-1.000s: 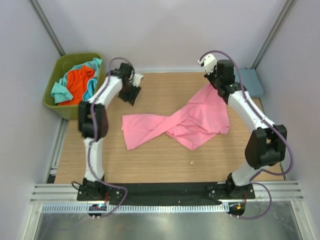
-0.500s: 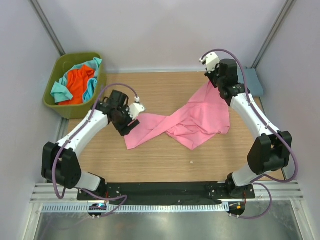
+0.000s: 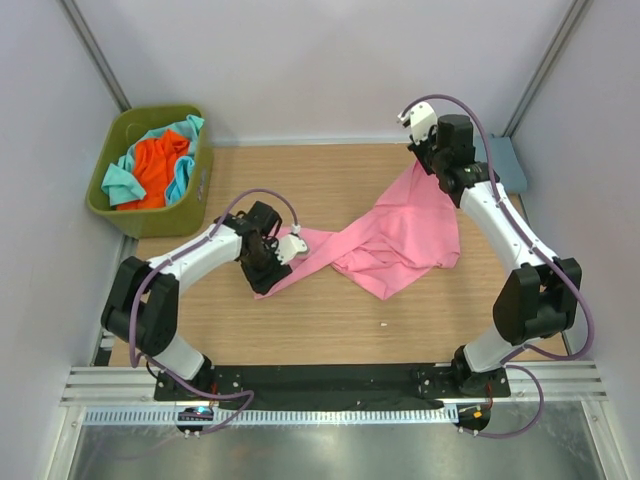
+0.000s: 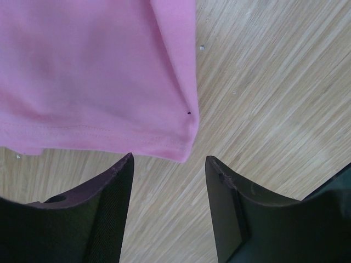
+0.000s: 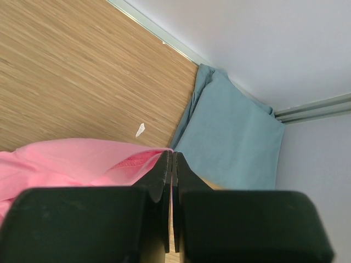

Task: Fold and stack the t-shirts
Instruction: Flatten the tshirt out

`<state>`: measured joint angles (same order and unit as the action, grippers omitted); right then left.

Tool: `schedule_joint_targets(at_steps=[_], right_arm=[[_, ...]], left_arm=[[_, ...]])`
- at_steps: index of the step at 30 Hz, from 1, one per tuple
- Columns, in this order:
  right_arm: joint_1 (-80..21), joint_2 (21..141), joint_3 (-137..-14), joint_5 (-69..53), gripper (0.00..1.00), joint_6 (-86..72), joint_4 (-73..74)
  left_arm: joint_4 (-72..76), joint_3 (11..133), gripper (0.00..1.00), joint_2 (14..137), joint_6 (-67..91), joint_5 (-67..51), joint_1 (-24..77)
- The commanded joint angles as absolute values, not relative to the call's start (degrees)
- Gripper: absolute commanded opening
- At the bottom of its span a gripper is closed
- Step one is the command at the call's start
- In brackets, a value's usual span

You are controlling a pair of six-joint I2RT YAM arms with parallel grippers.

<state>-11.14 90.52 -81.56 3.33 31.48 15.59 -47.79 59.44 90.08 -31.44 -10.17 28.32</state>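
Observation:
The pink t-shirt (image 3: 395, 240) lies twisted across the middle of the table. Its far right corner is lifted by my right gripper (image 3: 428, 168). In the right wrist view that gripper (image 5: 171, 154) is shut, with pink cloth (image 5: 82, 159) pinched at its tips. My left gripper (image 3: 268, 270) sits low at the shirt's left end. Seen from the left wrist, it (image 4: 170, 159) is open over bare wood, and the hemmed corner of the pink shirt (image 4: 98, 71) lies just beyond the fingertips. A dusty blue-grey t-shirt (image 5: 236, 142) lies folded at the far right corner (image 3: 505, 165).
An olive-green bin (image 3: 150, 112) stands on the table's far left corner, holding an orange t-shirt (image 3: 160, 168) and a teal one (image 3: 118, 182). Grey walls enclose the back and both sides. A small white scrap (image 5: 140, 129) lies on the wood.
My left arm has swung from the far left by the bin down to the pink shirt's left end, which now looks narrower. The right arm has barely moved.

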Motion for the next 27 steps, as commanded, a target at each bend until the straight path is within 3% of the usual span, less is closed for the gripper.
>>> schedule_joint_targets(at_steps=[1,15,27], right_arm=[[-11.3,90.3,-84.7,2.6,0.01,30.6,14.3],[-11.3,90.5,-84.5,2.9,0.01,30.1,14.3],[-11.3,90.1,-84.1,3.2,0.01,30.6,14.6]], left_arm=[[-46.4,59.6,0.56,89.8,-30.0,-12.0,29.0],[-45.8,53.7,0.5,88.8,-29.4,-12.0,29.2],[-43.9,55.6,0.49,93.8,-29.0,-12.1,29.2]])
